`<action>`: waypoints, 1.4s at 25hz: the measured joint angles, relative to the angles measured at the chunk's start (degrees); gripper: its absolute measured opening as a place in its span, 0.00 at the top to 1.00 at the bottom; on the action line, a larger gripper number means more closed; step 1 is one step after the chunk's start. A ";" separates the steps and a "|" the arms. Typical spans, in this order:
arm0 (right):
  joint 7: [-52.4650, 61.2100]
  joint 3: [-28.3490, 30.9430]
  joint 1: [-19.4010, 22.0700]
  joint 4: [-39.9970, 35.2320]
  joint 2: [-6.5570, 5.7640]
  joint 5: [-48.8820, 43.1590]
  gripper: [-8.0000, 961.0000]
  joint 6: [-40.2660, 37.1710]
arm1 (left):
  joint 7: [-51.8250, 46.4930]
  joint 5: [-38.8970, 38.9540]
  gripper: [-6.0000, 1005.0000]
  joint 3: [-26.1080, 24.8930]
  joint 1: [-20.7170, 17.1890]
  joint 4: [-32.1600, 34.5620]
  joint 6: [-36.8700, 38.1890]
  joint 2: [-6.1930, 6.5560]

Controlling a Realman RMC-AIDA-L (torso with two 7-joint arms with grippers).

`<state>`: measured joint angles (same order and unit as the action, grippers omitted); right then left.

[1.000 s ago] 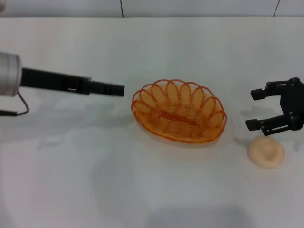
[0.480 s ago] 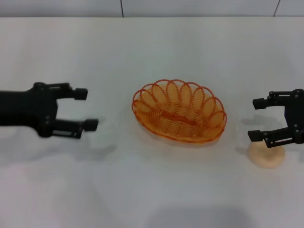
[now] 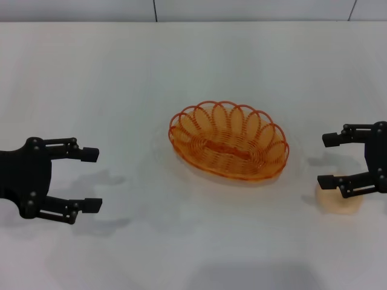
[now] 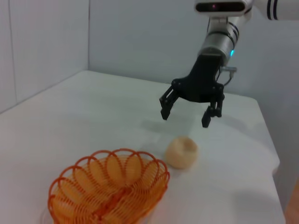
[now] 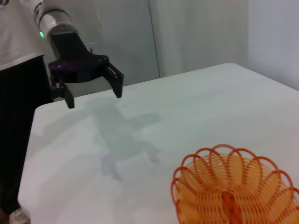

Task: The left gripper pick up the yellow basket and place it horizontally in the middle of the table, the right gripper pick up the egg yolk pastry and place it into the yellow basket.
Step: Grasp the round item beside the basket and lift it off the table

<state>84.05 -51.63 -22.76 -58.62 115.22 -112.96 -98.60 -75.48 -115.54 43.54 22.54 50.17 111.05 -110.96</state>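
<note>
While the yellow basket (image 3: pixel 228 141) sits mid-bench, the left hand (image 3: pixel 92 179) hangs wide at nine o'clock; the right hand (image 3: pixel 329 160), wide, hovers over the egg yolk pastry (image 3: pixel 340 200) at three o'clock, ready to descend and close.

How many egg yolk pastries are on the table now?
1. The egg yolk pastry lies on the table, to the right of the yellow basket, directly under the open right gripper. The basket is empty; no other pastry shows.
</note>
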 joint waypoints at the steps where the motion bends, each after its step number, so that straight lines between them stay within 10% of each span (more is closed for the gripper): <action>1: -0.38 0.01 0.03 0.00 0.00 0.03 0.11 -0.33 | 0.00 -0.10 0.12 0.00 0.00 0.07 0.01 -0.03; 18: 6.05 -0.14 1.58 -12.85 -0.18 -5.85 0.12 -10.51 | -0.59 -1.05 0.12 -0.43 0.12 0.42 -2.62 -1.14; 35: 24.30 -10.62 -6.98 -17.63 0.00 -22.46 0.15 -4.82 | -2.65 -4.66 0.12 -0.03 2.40 0.66 -5.27 -2.88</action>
<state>108.35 -62.25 -29.74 -76.25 115.21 -135.42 -103.42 -78.13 -120.20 43.51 24.94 50.83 105.78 -113.84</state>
